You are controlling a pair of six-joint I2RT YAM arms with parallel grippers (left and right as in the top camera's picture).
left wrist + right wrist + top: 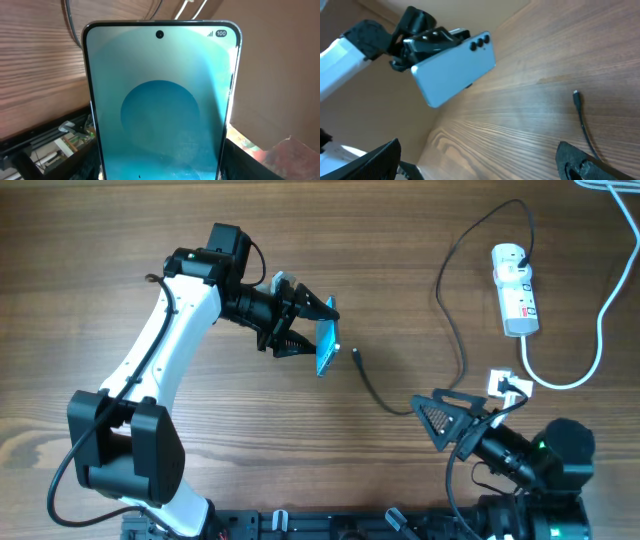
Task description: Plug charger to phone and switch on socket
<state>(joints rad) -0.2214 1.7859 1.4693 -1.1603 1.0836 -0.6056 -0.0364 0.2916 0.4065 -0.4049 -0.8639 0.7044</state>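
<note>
At your left gripper [312, 330], the grasp itself is no hazard.
Its jaws are clenched on the phone [327, 345], held off the table with the camera end pointing outward. The charging end still seems to be clear of the palm, so a plug may find a way in. Your right gripper [432, 423] is spread wide and grasps nothing. The charger [372, 385] lies slack beside one finger, its tip on the wood near the phone; grip it far back and the tip will likely flop. The socket [515, 288] sits well apart.

We see bare wooden table [400, 290] beyond and right of the thin black charger cable [358, 357] tip; just left, the airborne cyan-screened smartphone [327, 346] blocks us
</note>
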